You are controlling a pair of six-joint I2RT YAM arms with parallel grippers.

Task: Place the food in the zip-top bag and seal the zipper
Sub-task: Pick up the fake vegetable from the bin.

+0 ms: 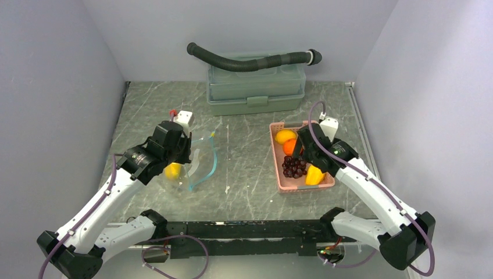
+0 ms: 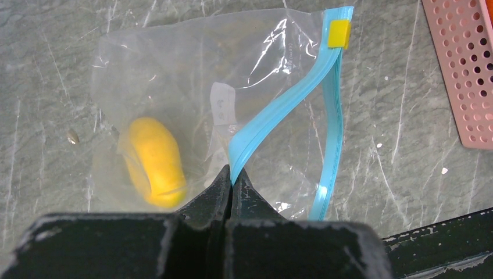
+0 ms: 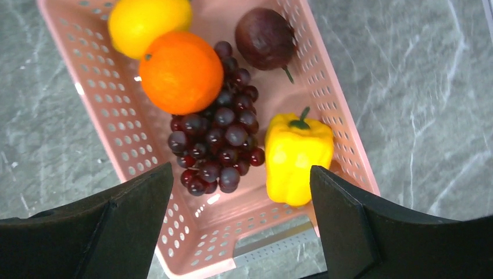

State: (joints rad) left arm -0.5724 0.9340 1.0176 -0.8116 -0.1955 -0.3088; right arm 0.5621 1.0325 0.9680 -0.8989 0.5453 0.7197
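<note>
- One yellow fruit [image 2: 156, 161], smooth and oblong, lies inside the zip-top bag [image 2: 174, 70]. The bag is a thin, clear, floppy pouch, creased and glinting, at about 9 o'clock on the grey marbled tabletop [image 1: 244, 168].
- The zipper [image 2: 279, 110] is a narrow teal-blue strip. Its two halves are parted into a long gap, and a small yellow slider [image 2: 338, 33] sits at the bag's 1 o'clock corner.
- The left jaws are clenched on the nearer half of the zipper, pinching its edge.
- The right jaws are released, spread wide above the pink basket [image 3: 116, 133].
- The basket, hard plastic dotted with holes, stands at 3 o'clock on the tabletop. It holds a lemon [image 3: 145, 20], a matte orange [image 3: 180, 72], a glossy dark grape bunch [image 3: 218, 139], a blocky yellow pepper [image 3: 297, 157] and a round dark purple fruit [image 3: 264, 36].
- From above, the left arm covers part of the bag and the right arm covers part of the basket.
- In the left wrist view, the jaws hide the bag's near edge.
</note>
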